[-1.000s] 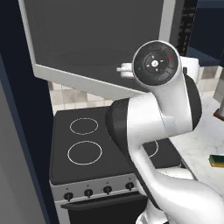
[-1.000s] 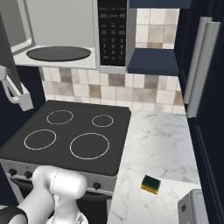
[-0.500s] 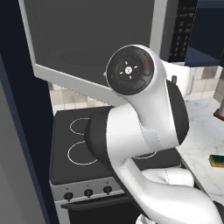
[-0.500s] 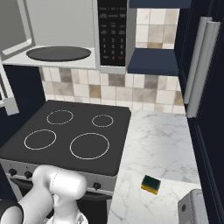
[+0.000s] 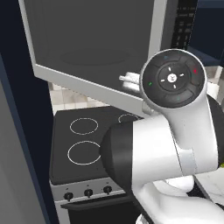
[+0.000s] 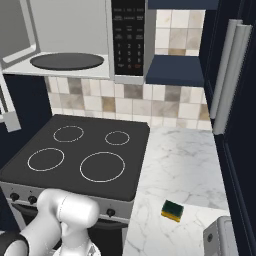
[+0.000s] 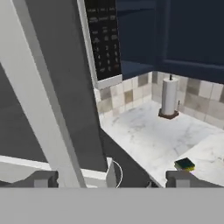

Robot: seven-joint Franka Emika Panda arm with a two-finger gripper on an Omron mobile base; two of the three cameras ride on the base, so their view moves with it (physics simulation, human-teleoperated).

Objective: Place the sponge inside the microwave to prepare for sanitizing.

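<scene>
Light-grey microwave (image 6: 70,37) door swung open, dark turntable showing; the hand (image 7: 111,180) spread wide at the door's edge, gripping nothing (small yellow-and-green sponge (image 6: 172,210) sits on the white marble table (image 6: 185,165), well apart)

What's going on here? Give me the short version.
The arm's hand is open and empty, up beside the open microwave door. The turntable holds nothing yet. The sponge lies untouched on the marble counter right of the stove, so it has not been picked up and put in.
</scene>
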